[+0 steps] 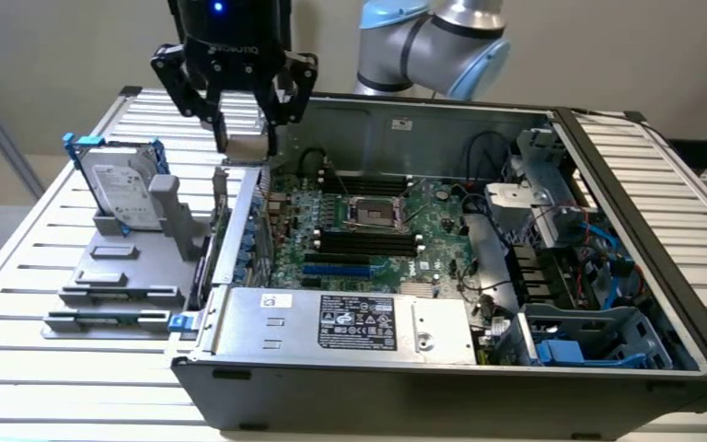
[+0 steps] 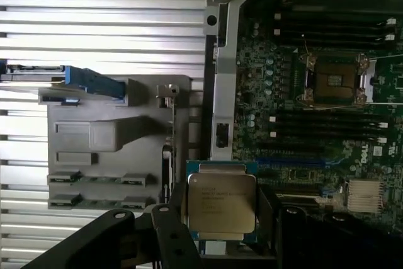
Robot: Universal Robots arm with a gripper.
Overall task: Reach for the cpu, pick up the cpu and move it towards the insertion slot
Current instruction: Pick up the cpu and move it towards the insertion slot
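Observation:
The cpu, a small flat square chip with a silvery top and pale edges, hangs in the air with my gripper shut on it. It sits above the computer case's wall on the exterior view's left, between the grey fixture and the motherboard. In the wrist view the cpu shows its printed metal lid, clamped between my gripper's dark fingers. The insertion slot, a square socket with a shiny frame and dark centre, lies open on the green board, lower and toward the exterior view's right of the chip. It also appears in the wrist view as the insertion slot.
A grey fixture holds the silver hard drive with blue rails, upright, outside the case. Black memory slots flank the socket, and a blue expansion slot lies nearer the power supply. Cables and drive bays crowd the case's other side.

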